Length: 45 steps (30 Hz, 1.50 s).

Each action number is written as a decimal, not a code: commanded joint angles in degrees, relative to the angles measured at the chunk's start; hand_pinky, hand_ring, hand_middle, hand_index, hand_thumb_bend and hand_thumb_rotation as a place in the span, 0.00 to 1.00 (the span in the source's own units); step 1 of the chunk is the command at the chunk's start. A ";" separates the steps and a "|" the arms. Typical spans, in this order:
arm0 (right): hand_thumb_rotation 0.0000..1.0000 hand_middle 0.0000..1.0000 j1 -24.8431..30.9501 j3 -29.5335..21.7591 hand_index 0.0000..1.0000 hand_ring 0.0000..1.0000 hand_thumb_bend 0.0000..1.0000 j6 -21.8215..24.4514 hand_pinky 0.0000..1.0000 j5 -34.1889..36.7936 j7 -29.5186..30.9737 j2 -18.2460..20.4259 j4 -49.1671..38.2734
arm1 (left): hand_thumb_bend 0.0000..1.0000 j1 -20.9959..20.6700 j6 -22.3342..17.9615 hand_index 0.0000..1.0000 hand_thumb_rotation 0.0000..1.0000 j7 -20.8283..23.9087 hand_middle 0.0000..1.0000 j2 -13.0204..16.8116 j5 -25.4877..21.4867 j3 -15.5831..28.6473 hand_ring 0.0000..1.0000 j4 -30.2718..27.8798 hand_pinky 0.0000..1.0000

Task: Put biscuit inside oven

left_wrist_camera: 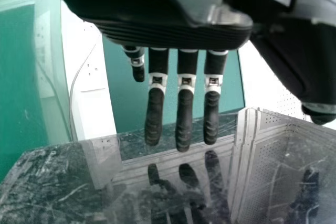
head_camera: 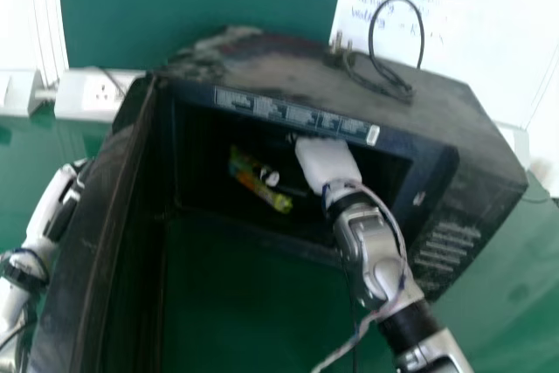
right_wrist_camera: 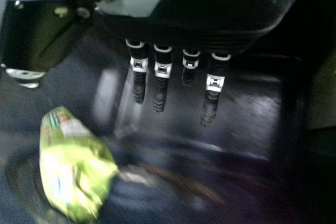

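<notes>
So the right hand [head_camera: 327, 162] is inside the oven [head_camera: 384, 98], just right of center in the head view, its fingers [right_wrist_camera: 160, 95] pretty much straight and not wrapped around anything. Its arm [head_camera: 384, 272] runs down to the lower right of the frame. The biscuit packet [head_camera: 258, 185], a crinkly yellow-green thing, is already in the oven too, lying tilted around the middle of the head view, left of that hand and apart from it. In the right wrist view there's a visible gap between packet and fingers.

The oven door [head_camera: 92, 242] is swung wide open on the left of the frame. Over at the left edge, the left hand [head_camera: 61, 203] is on the door's outer side, fingers straight as well; can't tell if they touch the glossy panel [left_wrist_camera: 68, 192] below them. A black cable [head_camera: 397, 85] sits looped on the oven's top, upper right, and the whole oven is on a green counter [head_camera: 502, 277].
</notes>
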 commanded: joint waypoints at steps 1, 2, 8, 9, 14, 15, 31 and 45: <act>0.83 0.88 1.58 -0.22 0.90 0.81 0.96 2.08 0.64 -0.69 3.54 -0.42 -3.47 | 0.51 0.49 -0.11 0.48 0.06 0.04 0.42 -0.35 -0.52 0.02 0.38 0.19 0.30; 0.83 0.90 2.10 -0.51 0.91 0.84 0.96 2.91 0.66 -0.82 4.91 -0.41 -5.02 | 0.51 0.39 -0.29 0.48 0.06 -0.10 0.42 -0.34 -0.66 0.05 0.38 0.47 0.30; 0.87 0.98 4.96 -1.42 0.98 0.94 0.98 6.98 0.72 -2.29 13.29 -0.77 -14.01 | 0.51 0.37 -0.51 0.48 0.06 -0.08 0.43 -0.28 -0.49 0.07 0.36 0.54 0.29; 0.87 0.99 5.46 -1.56 0.99 0.95 0.97 7.40 0.74 -2.52 14.99 -0.97 -15.67 | 0.51 0.38 -0.41 0.48 0.06 -0.07 0.43 -0.29 -0.54 0.08 0.37 0.47 0.29; 0.90 1.00 8.85 -2.74 1.00 0.96 0.97 8.09 0.78 -4.24 21.68 -2.46 -24.71 | 0.51 0.45 -0.33 0.48 0.06 0.24 0.43 -0.22 -0.23 0.15 0.37 0.47 0.29; 0.90 1.00 9.62 -3.16 1.00 0.96 0.97 7.94 0.79 -4.35 22.77 -2.83 -26.56 | 0.51 0.44 -0.36 0.48 0.06 0.10 0.43 -0.22 -0.43 0.17 0.37 0.57 0.29; 0.93 0.97 23.30 -17.65 0.99 0.94 0.97 1.08 0.84 0.67 34.62 -9.33 -55.91 | 0.51 -0.11 -1.93 0.48 0.06 -0.48 0.43 0.18 -0.27 0.22 0.36 1.86 0.29; 0.59 0.62 26.03 -49.42 0.76 0.53 0.79 11.36 0.41 34.14 41.46 -12.33 -74.77 | 0.51 0.30 -4.52 0.48 0.06 0.23 0.41 -0.27 0.39 0.18 0.34 0.92 0.27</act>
